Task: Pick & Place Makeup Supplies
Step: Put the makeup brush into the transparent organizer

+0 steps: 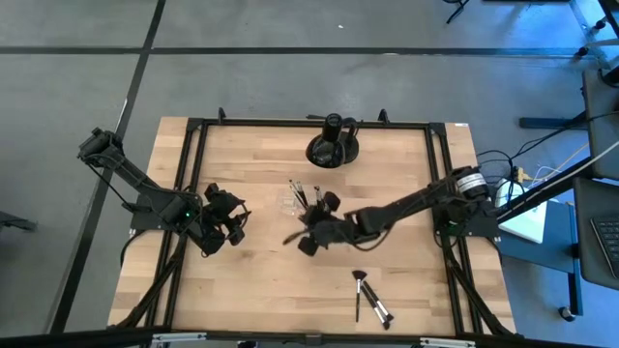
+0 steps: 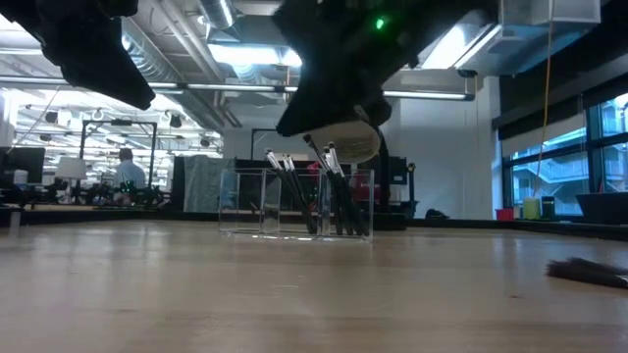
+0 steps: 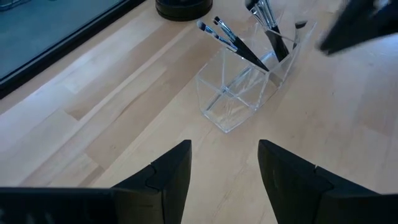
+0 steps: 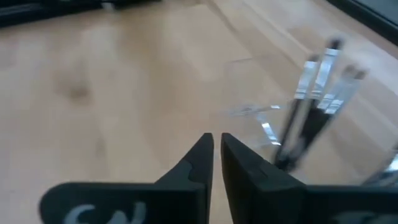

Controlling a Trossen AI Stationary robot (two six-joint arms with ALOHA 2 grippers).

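Now, look first at your right gripper (image 4: 214, 152): in its wrist view the jaws stand almost together, only a thin slit between them, and a brush is held there. In the high view this gripper (image 1: 308, 244) is just below the centre of the frame, beside the clear organiser (image 1: 293, 200), so I judge it has a brush to place there.

Your left gripper (image 3: 224, 171) has its jaws partly open and empty. It waits at the left of the high view (image 1: 224, 220), pointing toward the organiser (image 3: 245, 87), well apart from it.

The organiser stands in the middle of the bench (image 1: 261, 290). Several makeup brushes (image 2: 329, 186) are already inside it, leaning against its walls with the ends up, some in the centre compartment and some more to the right in the low view; they lean because the compartments are wider than the thin handles.

A few loose brushes (image 1: 366, 298) lie flat on the bench at the lower centre-right of the high view, near the front edge. They are on the right arm's side, so I think this arm is better placed for them. A black rounded object (image 1: 332, 147) sits at upper centre, away from the work.
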